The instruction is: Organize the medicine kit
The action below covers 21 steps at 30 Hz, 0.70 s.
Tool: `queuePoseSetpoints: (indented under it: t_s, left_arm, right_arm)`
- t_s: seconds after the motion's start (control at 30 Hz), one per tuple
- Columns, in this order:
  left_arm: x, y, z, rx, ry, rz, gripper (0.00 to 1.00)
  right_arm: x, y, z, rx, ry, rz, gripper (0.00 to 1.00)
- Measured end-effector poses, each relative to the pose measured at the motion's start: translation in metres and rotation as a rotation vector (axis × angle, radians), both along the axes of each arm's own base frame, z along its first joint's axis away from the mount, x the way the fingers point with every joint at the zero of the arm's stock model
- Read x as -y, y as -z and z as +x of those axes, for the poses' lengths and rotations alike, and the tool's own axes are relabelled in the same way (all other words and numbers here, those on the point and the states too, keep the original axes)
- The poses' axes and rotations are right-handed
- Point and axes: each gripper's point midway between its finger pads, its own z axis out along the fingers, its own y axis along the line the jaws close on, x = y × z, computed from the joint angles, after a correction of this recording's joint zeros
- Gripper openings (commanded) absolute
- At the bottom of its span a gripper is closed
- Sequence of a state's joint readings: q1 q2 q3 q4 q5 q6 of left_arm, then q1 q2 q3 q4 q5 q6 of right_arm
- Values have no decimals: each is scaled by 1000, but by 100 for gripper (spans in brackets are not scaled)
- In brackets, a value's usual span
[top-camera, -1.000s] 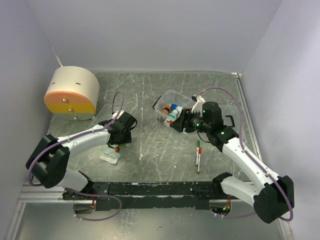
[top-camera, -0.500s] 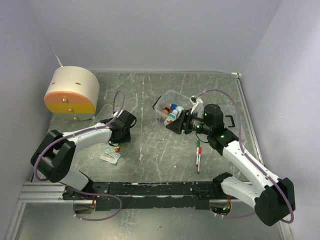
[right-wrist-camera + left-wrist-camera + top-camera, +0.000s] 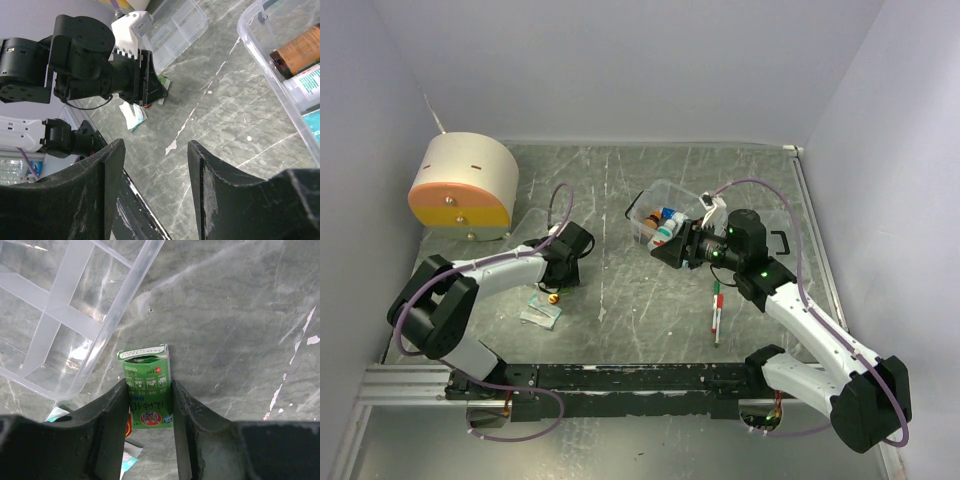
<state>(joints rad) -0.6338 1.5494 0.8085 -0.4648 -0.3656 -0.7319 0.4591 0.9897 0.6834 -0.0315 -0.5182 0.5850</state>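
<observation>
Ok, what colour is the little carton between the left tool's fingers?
The carton is green with white print; left wrist view shows it best.

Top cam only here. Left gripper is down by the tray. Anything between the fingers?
Observer: Yes. The left wrist view shows a small green box between the fingers of the left gripper, both against its sides.
Operator: Is it inside the tray?
Observer: No. It sits on the table, just outside the rim of the clear tray.
Operator: Right gripper?
Observer: The right gripper is open, with nothing between its fingers.
</observation>
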Motion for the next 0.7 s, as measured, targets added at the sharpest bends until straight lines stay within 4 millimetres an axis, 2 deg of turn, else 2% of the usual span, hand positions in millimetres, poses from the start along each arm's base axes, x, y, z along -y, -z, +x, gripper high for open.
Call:
queuePoseSetpoints:
  t_s: [0.17, 0.3, 0.5, 0.57, 0.7]
  left_arm:
    - [0, -4, 1, 12, -3, -3, 45]
    - [-3, -16, 3, 46, -12, -5, 46]
    - [-14, -60, 18, 177, -67, -34, 48]
    - [-24, -78, 28, 229, -105, -51, 48]
    - [-36, -99, 52, 261, -130, -60, 45]
  right_arm:
    - [1, 1, 2, 1, 16, -4, 53]
    - [2, 2, 2, -1, 19, -6, 52]
    - [2, 2, 2, -1, 20, -7, 52]
    - [2, 3, 3, -1, 23, -8, 52]
    - [2, 3, 3, -1, 26, -8, 52]
